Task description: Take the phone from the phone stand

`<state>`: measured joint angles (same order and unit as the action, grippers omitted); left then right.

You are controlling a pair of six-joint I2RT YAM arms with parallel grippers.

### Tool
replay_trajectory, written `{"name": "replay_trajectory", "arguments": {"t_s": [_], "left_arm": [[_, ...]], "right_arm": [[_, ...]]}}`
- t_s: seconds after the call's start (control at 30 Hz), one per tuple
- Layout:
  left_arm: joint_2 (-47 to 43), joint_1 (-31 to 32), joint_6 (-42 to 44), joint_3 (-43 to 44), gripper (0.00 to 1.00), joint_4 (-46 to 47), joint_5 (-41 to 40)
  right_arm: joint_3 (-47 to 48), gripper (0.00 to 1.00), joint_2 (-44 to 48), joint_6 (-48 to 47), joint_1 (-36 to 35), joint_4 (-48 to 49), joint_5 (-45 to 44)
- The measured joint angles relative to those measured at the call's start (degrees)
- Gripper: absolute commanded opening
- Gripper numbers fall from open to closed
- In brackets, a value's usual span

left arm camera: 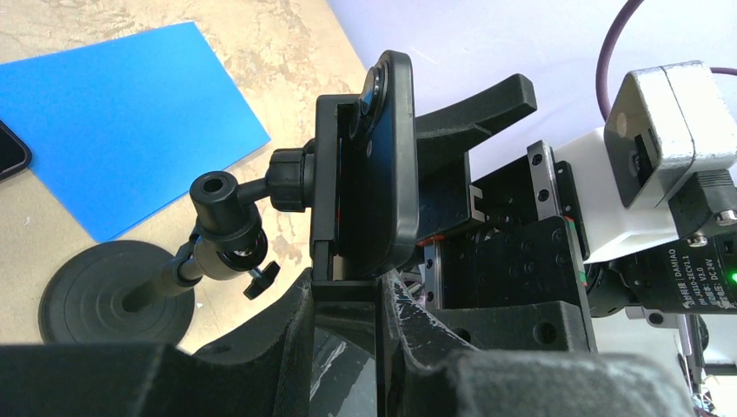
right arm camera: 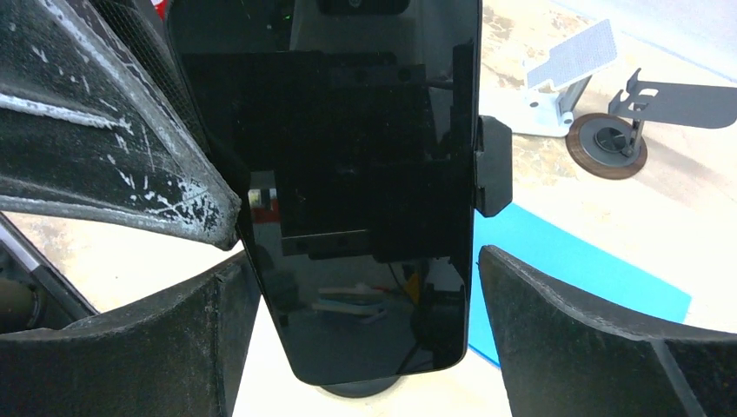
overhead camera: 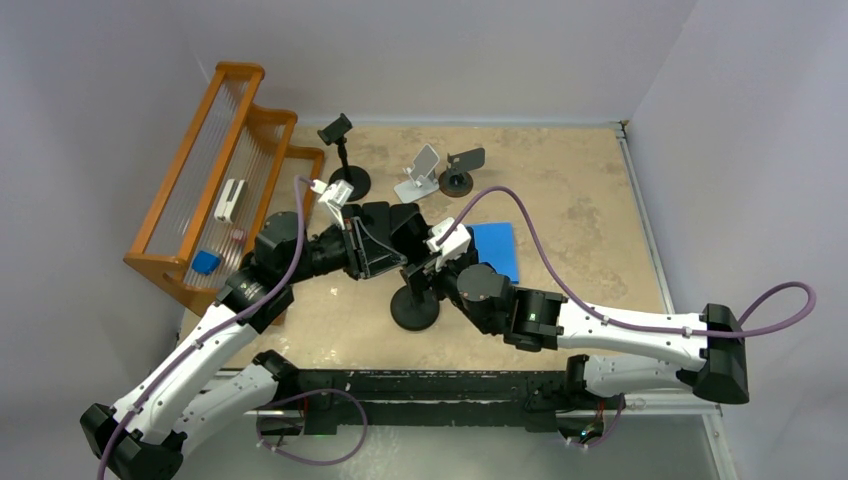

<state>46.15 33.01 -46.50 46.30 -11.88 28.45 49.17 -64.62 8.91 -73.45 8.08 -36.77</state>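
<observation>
**Right gripper [right arm camera: 361,334] spread astride the phone [right arm camera: 348,174]; left gripper [left arm camera: 348,300] clamped on the phone stand [left arm camera: 217,230].**
The phone stands between the right fingers, touching neither, seated in the cradle [left arm camera: 326,174]; the left clamp probably braces the phone stand for extraction.

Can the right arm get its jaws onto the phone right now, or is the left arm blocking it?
Likely yes. The right gripper has open jaws flanking the lower phone, with nothing between. The left gripper holds the phone stand at its clamp, clear of that end.
</observation>
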Motion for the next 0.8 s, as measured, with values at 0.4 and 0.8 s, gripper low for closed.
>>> {"name": "replay_trajectory", "arguments": {"t_s": [0.4,0.8], "left_arm": [[-0.07,0.0,0.2,0.0,0.0,0.04,0.33],[-2.21,0.52,3.78,-3.93,0.0,5.66,1.55]], "right_arm": [[0.0,0.3,-0.5,-2.89,0.0,2.78,0.37],[-1.53,0.0,4.9,1.29,1.95,-1.95,6.82]]}}
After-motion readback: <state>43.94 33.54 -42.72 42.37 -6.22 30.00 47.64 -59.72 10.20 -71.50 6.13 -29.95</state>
